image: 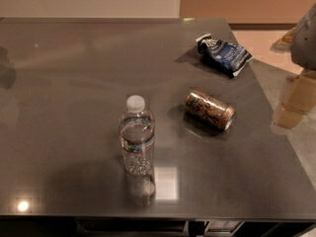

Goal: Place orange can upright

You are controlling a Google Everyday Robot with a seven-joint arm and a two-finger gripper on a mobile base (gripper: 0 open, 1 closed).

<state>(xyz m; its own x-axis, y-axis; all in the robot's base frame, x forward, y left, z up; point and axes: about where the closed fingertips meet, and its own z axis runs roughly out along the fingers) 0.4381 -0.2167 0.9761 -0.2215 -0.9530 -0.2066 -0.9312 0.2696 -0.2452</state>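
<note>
The orange can [209, 109] lies on its side on the grey table [74, 83], right of centre, with its silver end facing the front right. My gripper [292, 104] hangs at the right edge of the view, past the table's right edge and to the right of the can, not touching it. It holds nothing that I can see. Part of the grey arm [306, 33] shows above it.
A clear water bottle [137, 141] with a white cap stands upright left of the can, nearer the front. A dark blue and white snack bag [223, 54] lies behind the can near the table's right edge. Pale floor shows to the right.
</note>
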